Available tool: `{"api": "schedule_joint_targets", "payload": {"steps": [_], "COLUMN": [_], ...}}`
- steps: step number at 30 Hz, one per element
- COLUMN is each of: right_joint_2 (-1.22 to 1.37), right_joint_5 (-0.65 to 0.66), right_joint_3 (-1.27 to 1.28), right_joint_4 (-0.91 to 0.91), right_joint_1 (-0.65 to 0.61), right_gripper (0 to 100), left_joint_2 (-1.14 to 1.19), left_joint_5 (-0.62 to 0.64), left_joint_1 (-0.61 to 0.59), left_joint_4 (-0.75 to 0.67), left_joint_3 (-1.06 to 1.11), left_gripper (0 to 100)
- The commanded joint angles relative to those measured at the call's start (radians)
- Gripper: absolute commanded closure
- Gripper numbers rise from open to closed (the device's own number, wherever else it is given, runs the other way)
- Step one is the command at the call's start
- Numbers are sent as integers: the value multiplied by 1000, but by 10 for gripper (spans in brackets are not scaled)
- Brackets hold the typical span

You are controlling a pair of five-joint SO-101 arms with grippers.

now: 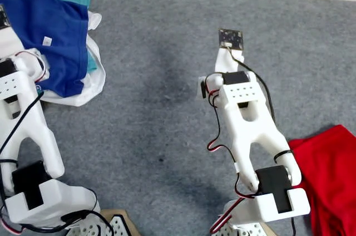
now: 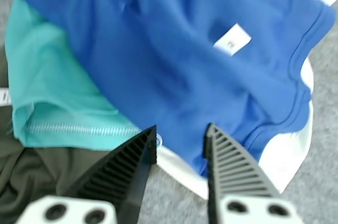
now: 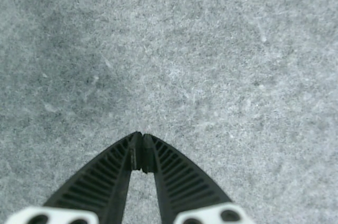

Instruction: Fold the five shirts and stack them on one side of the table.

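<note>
Blue shirt (image 2: 185, 49), soft and light at the bench's (image 1: 167, 52) far-left corner, suited a hem pinch; left fingers (image 2: 132, 166) stood apart, right fingers (image 3: 119, 174) together.

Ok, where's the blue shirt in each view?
High view: blue shirt in the top left corner.
Left wrist view: blue shirt just beyond the open left gripper.
Right wrist view: grey table ahead of the shut right gripper.
Shared landmark: the shirt's white label, in the high and left wrist views.
</note>
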Motion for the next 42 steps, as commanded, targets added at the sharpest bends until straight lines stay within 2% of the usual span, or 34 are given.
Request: {"api": "schedule_joint_targets", "payload": {"steps": [1,2,8,13,18,23,27,35,38,42], "right_joint_2": [-50,-50,-48,-50,-53,-50,-50,-50,-50,-50], "right_joint_5": [12,12,12,40,68,68,68,68,69,69], "right_joint_3": [-2,-2,-1,50,111,110,111,116,116,116], "right_joint_4": [-13,-13,-13,-62,-117,-120,-120,-120,-120,-120], "right_joint_1": [-12,-12,-12,-12,-12,-12,-19,-22,-22,-22], "right_gripper": [988,988,988,988,988,988,988,988,988,988], "left_joint_2": [-38,-38,15,236,444,604,713,918,986,1058], "left_joint_5": [3,3,5,83,87,89,89,91,138,143], "left_joint_1": [38,38,36,31,2,-54,-74,-150,-180,-179], "left_joint_4": [-29,-29,-29,61,173,224,235,233,230,261], "left_joint_3": [-94,-104,-199,-458,-746,-984,-1112,-1354,-1429,-1511], "left_gripper": [972,999,929,928,927,902,845,843,843,843]}}
